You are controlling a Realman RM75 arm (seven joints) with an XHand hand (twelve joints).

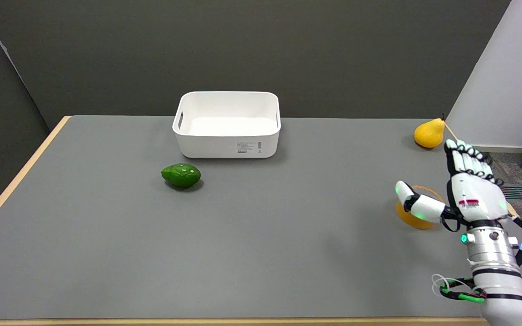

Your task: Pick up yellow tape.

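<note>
Now your right hand [467, 197] hangs over the yellow tape [411, 218], thumb and fingers spread apart, holding nothing, so it can close around the roll.

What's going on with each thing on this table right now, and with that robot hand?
Yellow tape: lying flat on the table, partly hidden behind the robot hand's thumb, not lifted.
Robot hand: open, fingers extended, holding nothing.
White bin: upright, empty.
Avocado: lying on the table, untouched.
Pear: resting near the far right edge, stem up.
Table: grey top, carrying all of these.
</note>
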